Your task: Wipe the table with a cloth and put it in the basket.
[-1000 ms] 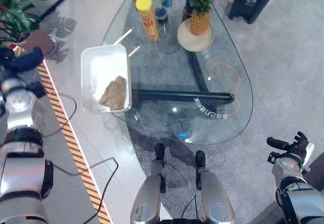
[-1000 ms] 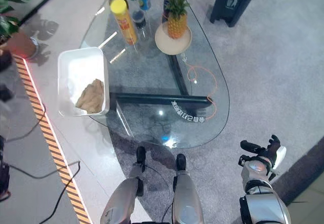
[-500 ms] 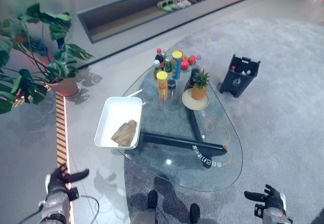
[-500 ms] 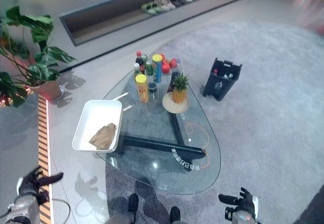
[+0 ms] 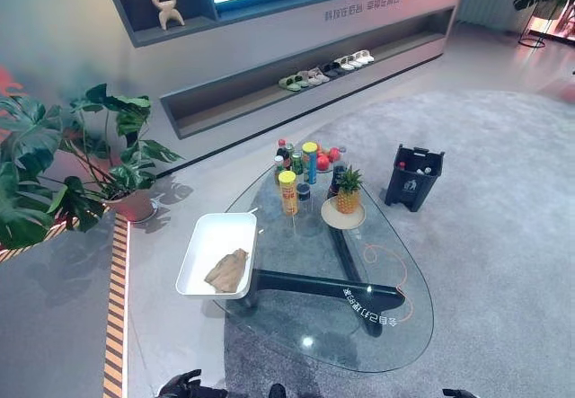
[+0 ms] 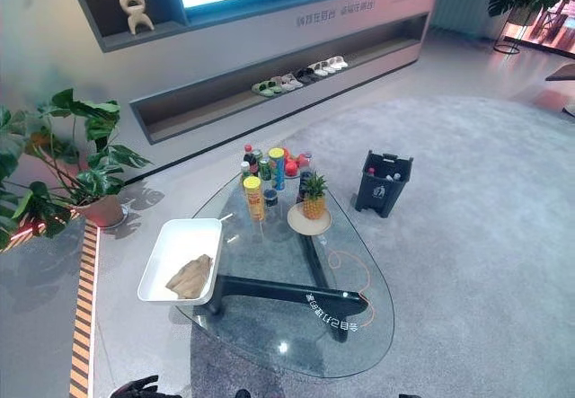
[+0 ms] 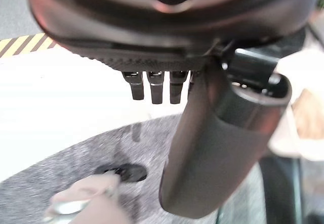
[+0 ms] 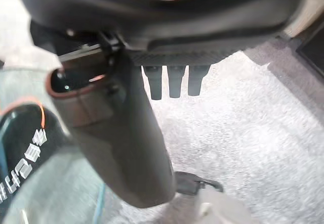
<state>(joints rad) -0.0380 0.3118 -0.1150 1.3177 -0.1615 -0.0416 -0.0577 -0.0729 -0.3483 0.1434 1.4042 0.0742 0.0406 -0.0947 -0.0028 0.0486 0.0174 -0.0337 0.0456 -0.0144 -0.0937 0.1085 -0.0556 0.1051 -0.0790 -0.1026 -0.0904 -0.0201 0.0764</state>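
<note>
The grey carpet (image 5: 503,200) is the largest thing, and the glass table (image 5: 409,322) stands on it; all places below are given from this table. The table is drop-shaped, with a clear top and a dark frame (image 5: 314,283) showing through the glass.

Behind the table, along the wall, runs a long low shelf (image 5: 234,115) with pairs of shoes (image 5: 325,67) in its recess. Beyond the table's left side, a big potted plant (image 5: 85,155) stands on the smooth floor, and a black-and-yellow striped line (image 5: 114,326) runs on that floor.

On the left edge of the table sits a white basket (image 5: 208,236), shaped like a shallow tray and hanging partly over the rim. The brown cloth (image 5: 227,270) lies crumpled inside this basket, at its near end. To the right of the table a small black bin (image 5: 413,175) stands on the carpet.

At the far end of the table there is a group of bottles and cans (image 5: 301,160), with a yellow-capped tube (image 5: 287,191) nearest to the basket. Just beside them a pineapple (image 5: 348,191) stands upright on a round plate (image 5: 342,216).

The left hand (image 7: 202,148) is low, before the table's near left side, with relaxed fingers (image 7: 154,86) and nothing in it. The right hand (image 8: 126,138) is over the carpet by the table's near right side, fingers (image 8: 174,80) also straight and empty.
</note>
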